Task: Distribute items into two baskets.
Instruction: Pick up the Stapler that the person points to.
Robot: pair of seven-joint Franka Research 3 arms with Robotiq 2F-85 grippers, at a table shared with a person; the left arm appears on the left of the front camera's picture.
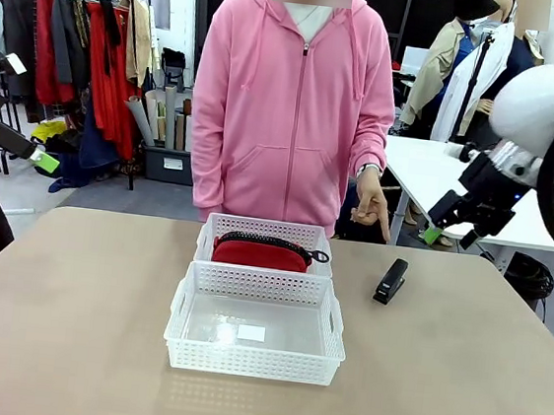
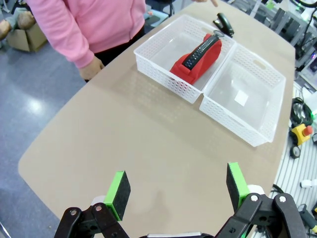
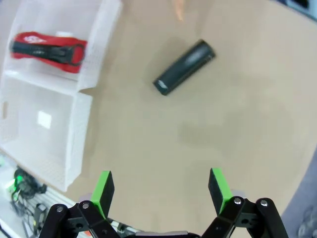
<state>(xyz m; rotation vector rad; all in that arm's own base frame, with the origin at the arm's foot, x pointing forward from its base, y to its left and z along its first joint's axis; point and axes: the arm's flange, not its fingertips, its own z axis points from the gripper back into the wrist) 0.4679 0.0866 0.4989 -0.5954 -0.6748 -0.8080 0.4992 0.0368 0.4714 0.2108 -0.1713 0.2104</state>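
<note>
Two white lattice baskets stand end to end mid-table. The far basket [image 1: 223, 228] holds the red zip pouch [image 1: 260, 253]; the near basket [image 1: 253, 362] has just a small white label on its floor. The black stapler [image 1: 390, 280] lies on the table right of the far basket, and the person's hand [image 1: 371, 206] points down above it. My right gripper [image 1: 446, 223] hangs open high at the right, above and beyond the stapler [image 3: 184, 67]. My left gripper [image 2: 177, 189] is open over bare table, well away from the baskets [image 2: 183, 49] and pouch [image 2: 198, 57].
A person in a pink hoodie [image 1: 293, 100] stands at the table's far edge. Clothes racks [image 1: 67, 37] and a white table [image 1: 458, 182] are behind. Wide tabletop lies bare left, right and in front of the baskets.
</note>
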